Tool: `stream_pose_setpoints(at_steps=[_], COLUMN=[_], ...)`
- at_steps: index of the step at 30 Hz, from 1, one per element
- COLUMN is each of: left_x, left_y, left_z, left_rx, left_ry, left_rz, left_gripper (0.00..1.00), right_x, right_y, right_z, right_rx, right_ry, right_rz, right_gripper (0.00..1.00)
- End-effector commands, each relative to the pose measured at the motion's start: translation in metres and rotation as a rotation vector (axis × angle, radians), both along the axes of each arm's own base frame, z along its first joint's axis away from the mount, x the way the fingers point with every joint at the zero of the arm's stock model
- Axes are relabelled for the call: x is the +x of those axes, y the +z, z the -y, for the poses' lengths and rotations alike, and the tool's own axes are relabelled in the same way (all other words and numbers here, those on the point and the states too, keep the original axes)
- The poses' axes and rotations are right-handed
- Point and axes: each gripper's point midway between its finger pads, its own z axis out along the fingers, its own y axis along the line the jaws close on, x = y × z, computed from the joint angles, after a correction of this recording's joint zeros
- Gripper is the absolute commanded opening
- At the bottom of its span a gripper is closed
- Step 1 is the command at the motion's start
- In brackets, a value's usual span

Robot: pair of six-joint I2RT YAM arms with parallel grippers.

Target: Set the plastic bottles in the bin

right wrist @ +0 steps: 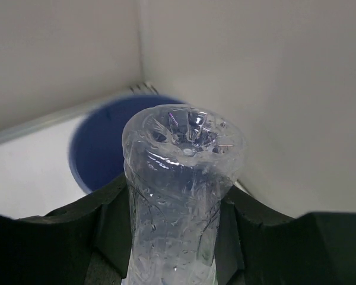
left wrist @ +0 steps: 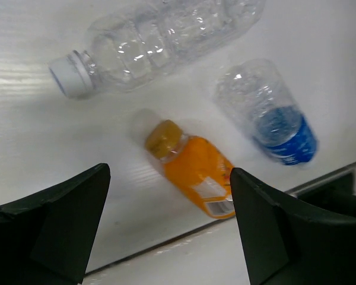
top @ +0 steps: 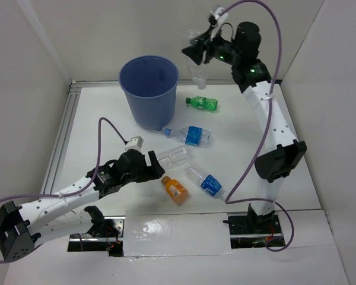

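Note:
The blue bin (top: 148,89) stands at the back centre. My right gripper (top: 196,54) is raised just right of its rim, shut on a plain clear bottle (top: 199,76); in the right wrist view the bottle (right wrist: 181,178) sits between the fingers (right wrist: 110,208) with the bin (right wrist: 98,148) behind. My left gripper (top: 158,165) is open and empty, low beside the other plain clear bottle (top: 173,156). Lying on the table are an orange bottle (top: 175,190), two blue-labelled bottles (top: 206,181) (top: 191,135) and a green bottle (top: 202,103). The left wrist view shows the clear bottle (left wrist: 160,41), the orange bottle (left wrist: 193,169) and one blue-labelled bottle (left wrist: 273,119) beyond my open left gripper (left wrist: 166,178).
White walls close in the table on the left, back and right. A metal rail (top: 60,136) runs along the left side. A white plate (top: 175,234) lies between the arm bases at the near edge.

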Motion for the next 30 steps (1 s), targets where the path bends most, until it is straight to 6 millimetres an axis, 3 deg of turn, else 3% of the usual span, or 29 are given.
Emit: stream_pose_setpoints(at_steps=[1,3,4,5,6,8,9,10,11,12,13,16,19,20,22,23,24,26,27,28,29,30], left_x=[-0.006,-0.010,-0.011,-0.015,-0.018,-0.023,-0.025,-0.027,-0.025,-0.026,-0.028,-0.027,-0.020,-0.022,-0.020,-0.016,-0.015,-0.014,-0.011,-0.009,-0.010,-0.010], left_y=[0.019,0.015,0.013,0.009,0.000,-0.006,-0.007,-0.017,-0.020,-0.018,-0.026,-0.029,-0.030,-0.035,-0.042,-0.041,-0.039,-0.052,-0.049,-0.050,-0.059,-0.060], left_z=[0.027,0.032,0.034,0.038,0.041,0.046,0.050,0.051,0.053,0.059,0.059,0.068,0.078,0.079,0.086,0.091,0.097,0.101,0.107,0.110,0.112,0.115], left_rx=[-0.267,-0.288,-0.307,-0.309,-0.296,-0.295,-0.298,-0.283,-0.280,-0.293,-0.273,-0.279,-0.293,-0.283,-0.280,-0.287,-0.297,-0.274,-0.290,-0.288,-0.269,-0.257], left_ry=[0.107,0.099,0.121,0.113,0.114,0.124,0.122,0.138,0.139,0.132,0.133,0.124,0.122,0.120,0.110,0.108,0.096,0.097,0.086,0.086,0.087,0.076], left_rz=[-0.103,-0.136,-0.172,-0.197,-0.238,-0.293,-0.324,-0.361,-0.363,-0.373,-0.396,-0.408,-0.413,-0.429,-0.449,-0.444,-0.449,-0.478,-0.475,-0.477,-0.501,-0.511], left_gripper=[0.94,0.94,0.94,0.94,0.94,0.96,0.96,0.97,0.97,0.97,0.97,0.97,0.98,0.98,0.98,0.98,0.98,0.98,0.98,0.98,0.97,0.94], right_x=[0.008,0.010,0.000,-0.002,0.005,-0.001,0.009,0.015,0.015,0.023,0.026,0.032,0.037,0.039,0.041,0.042,0.040,0.038,0.044,0.036,0.033,0.042], right_y=[0.039,0.039,0.046,0.048,0.042,0.042,0.025,0.024,0.021,0.006,0.010,-0.005,-0.011,-0.018,-0.036,-0.042,-0.035,-0.022,-0.026,-0.019,-0.020,-0.046], right_z=[-0.057,-0.078,-0.098,-0.106,-0.117,-0.139,-0.149,-0.150,-0.157,-0.166,-0.166,-0.175,-0.176,-0.177,-0.179,-0.179,-0.171,-0.150,-0.134,-0.119,-0.108,-0.087], right_rx=[0.148,0.173,0.189,0.198,0.202,0.218,0.214,0.221,0.229,0.222,0.229,0.228,0.217,0.202,0.163,0.145,0.144,0.142,0.134,0.123,0.112,0.082], right_ry=[0.092,0.099,0.132,0.138,0.134,0.163,0.158,0.143,0.148,0.144,0.135,0.136,0.124,0.121,0.125,0.123,0.114,0.092,0.072,0.063,0.063,0.032], right_rz=[0.107,0.123,0.148,0.160,0.175,0.192,0.171,0.180,0.169,0.147,0.158,0.128,0.131,0.121,0.081,0.071,0.072,0.056,0.027,0.008,-0.012,-0.079], right_gripper=[0.01,0.01,0.01,0.01,0.01,0.03,0.03,0.04,0.04,0.05,0.05,0.08,0.27,0.63,1.00,1.00,1.00,1.00,1.00,1.00,1.00,1.00])
